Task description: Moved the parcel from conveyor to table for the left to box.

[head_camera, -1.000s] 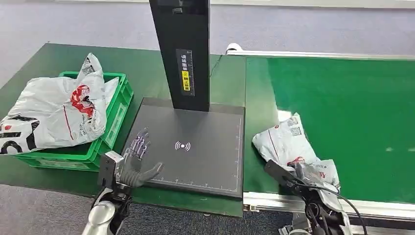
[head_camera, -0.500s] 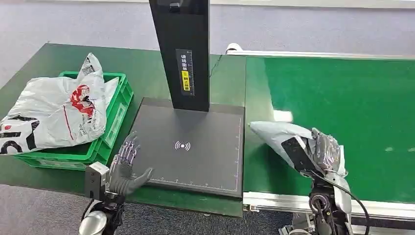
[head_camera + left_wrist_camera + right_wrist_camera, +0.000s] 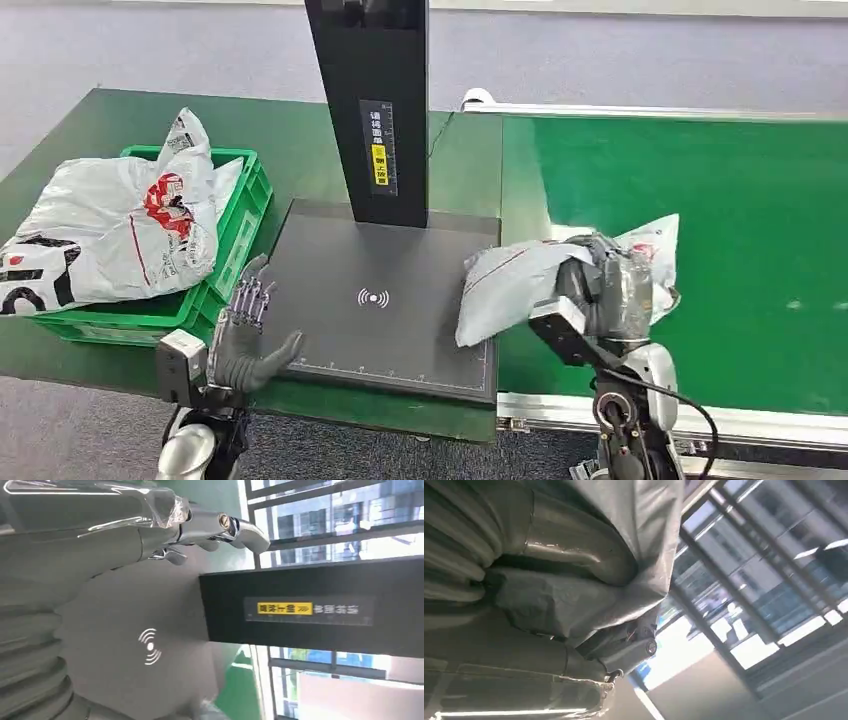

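Observation:
My right hand (image 3: pixel 612 291) grips a white plastic parcel (image 3: pixel 520 282) and holds it in the air, one end over the right edge of the black scanner pad (image 3: pixel 385 300), the other over the green conveyor belt (image 3: pixel 720 240). The right wrist view is close on the parcel's grey film (image 3: pixel 589 565) wrapped against the hand (image 3: pixel 499 645). My left hand (image 3: pixel 245 335) hovers open at the pad's front left corner, fingers spread and upright. The left wrist view shows that hand (image 3: pixel 100 535) and the pad's wireless symbol (image 3: pixel 150 646).
A green crate (image 3: pixel 215 255) at the left holds several white parcels (image 3: pixel 110 225) piled above its rim. A black scanner column (image 3: pixel 372 110) with a yellow label rises from the back of the pad. The green table (image 3: pixel 290 140) runs behind crate and pad.
My right hand has lifted the parcel off the conveyor and carried it left, up to the pad's right edge. My left hand has drifted a little left and towards me.

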